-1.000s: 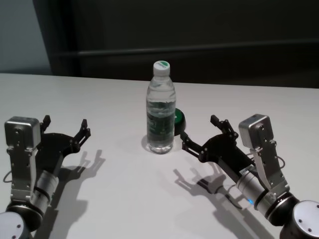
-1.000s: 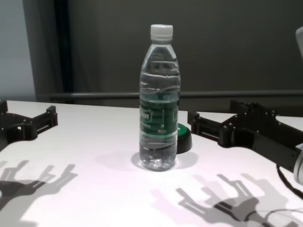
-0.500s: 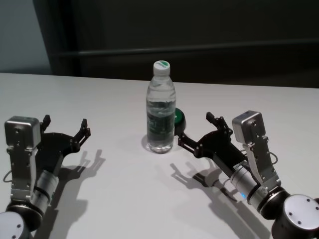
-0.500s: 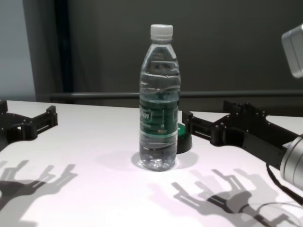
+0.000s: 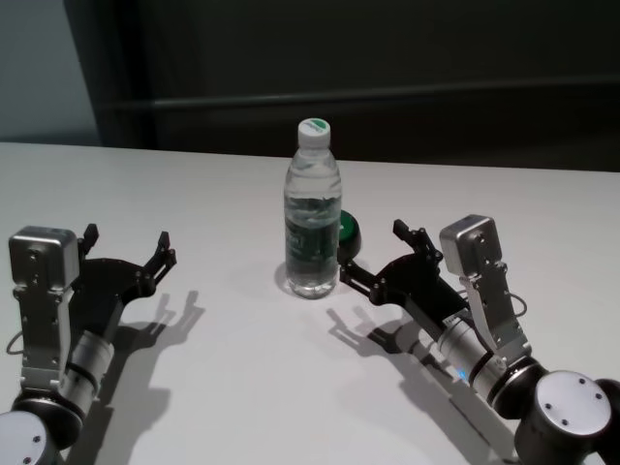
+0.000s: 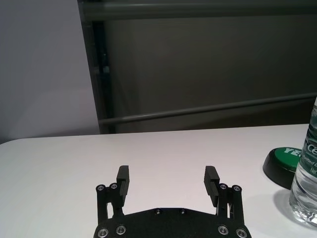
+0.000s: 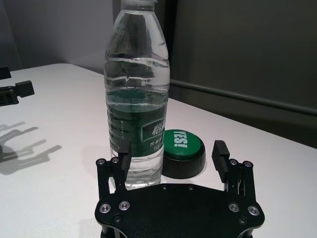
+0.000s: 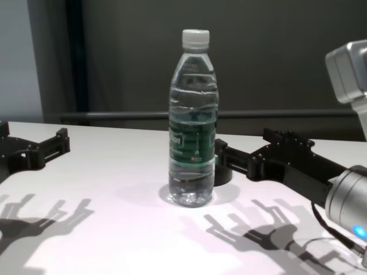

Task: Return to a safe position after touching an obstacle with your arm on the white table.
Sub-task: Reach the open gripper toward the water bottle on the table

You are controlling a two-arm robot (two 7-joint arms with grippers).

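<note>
The obstacle, a clear water bottle (image 5: 312, 228) with a white cap and green label, stands upright in the middle of the white table (image 5: 194, 184). My right gripper (image 5: 373, 250) is open, low over the table just right of the bottle. One fingertip (image 8: 220, 148) is right at the bottle's lower side; I cannot tell whether it touches. In the right wrist view the bottle (image 7: 137, 99) rises close behind that finger of the gripper (image 7: 171, 148). My left gripper (image 5: 129, 235) is open and empty at the left, well away from the bottle (image 6: 308, 188).
A low black puck with a green top (image 5: 348, 231) sits just behind and right of the bottle, in line with the right gripper's open jaws (image 7: 183, 148). A dark wall and rail run behind the table's far edge. Both arms cast shadows on the tabletop.
My right arm has moved left toward the bottle, bringing its near fingertip up to the bottle's side. The bottle still stands upright in place. The left arm has not moved.
</note>
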